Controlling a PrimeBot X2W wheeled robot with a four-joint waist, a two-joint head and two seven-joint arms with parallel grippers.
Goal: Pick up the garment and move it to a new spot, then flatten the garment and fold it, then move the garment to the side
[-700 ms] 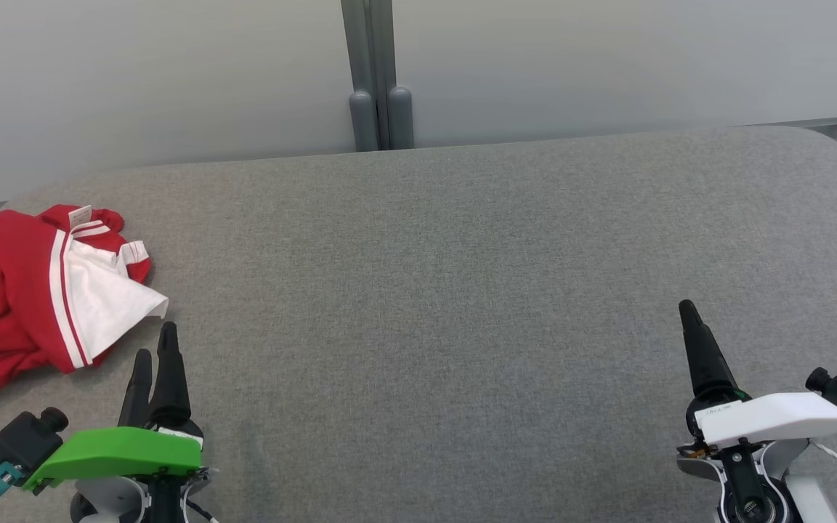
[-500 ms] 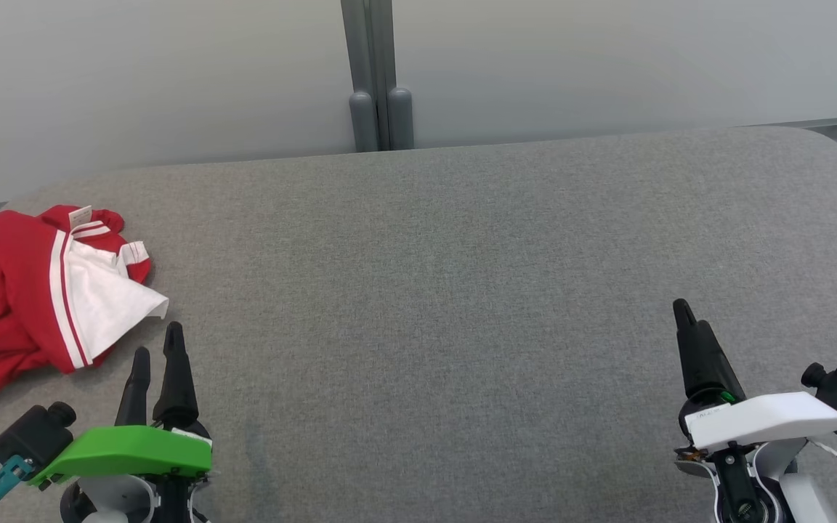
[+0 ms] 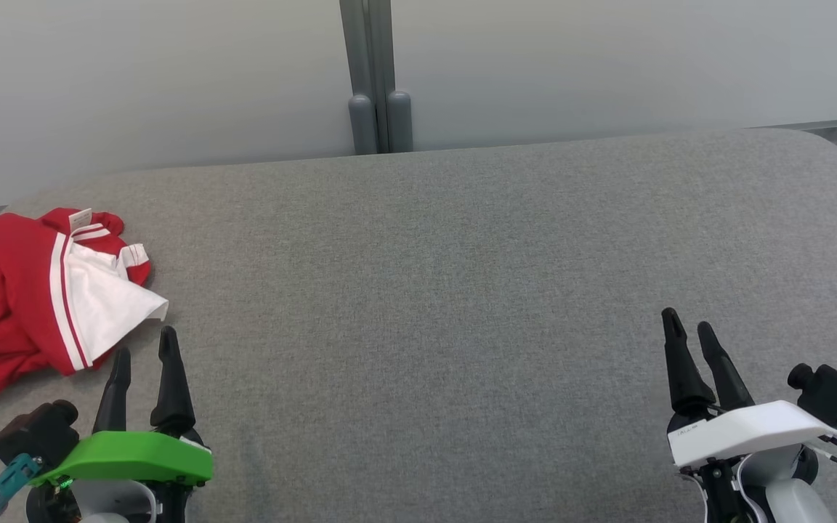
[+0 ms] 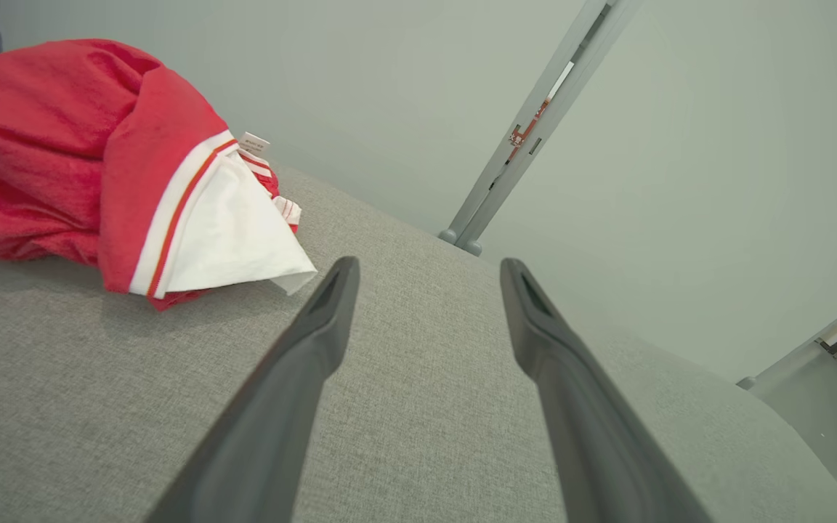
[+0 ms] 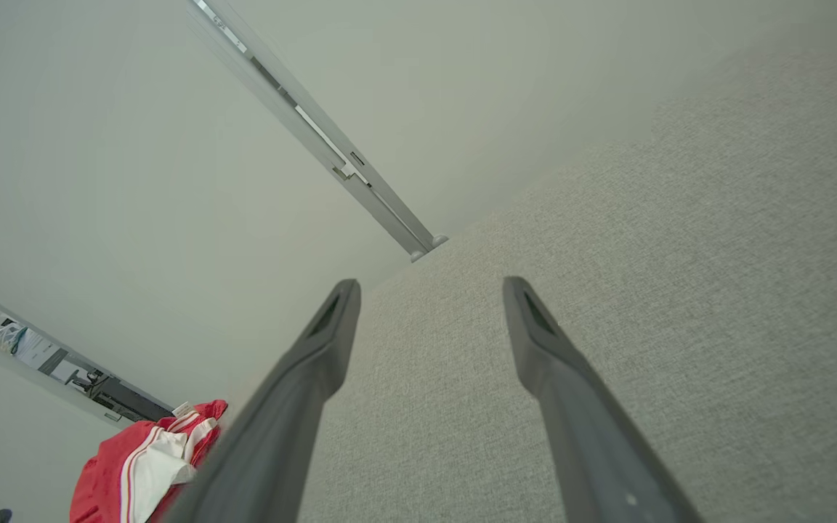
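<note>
The garment (image 3: 33, 298) is a crumpled red piece with white stripes and a white panel, lying at the far left of the grey padded table (image 3: 433, 290). It also appears in the left wrist view as the garment (image 4: 99, 167) at upper left, and small in the right wrist view as the garment (image 5: 146, 461). My left gripper (image 3: 144, 347) is open and empty, its tips just below and right of the white corner, apart from it. My right gripper (image 3: 687, 325) is open and empty over bare fabric at lower right. In their own wrist views the left gripper (image 4: 426, 265) and right gripper (image 5: 429, 285) show spread fingers.
A pale wall panel with a grey vertical post (image 3: 376, 73) rises behind the table's far edge. The table's rounded far-right corner (image 3: 836, 145) drops off toward a grey frame. Broad bare fabric lies between the two grippers.
Both grippers have stayed nearly in place. The right gripper has turned so that both its fingers now show side by side. The garment has not moved.
</note>
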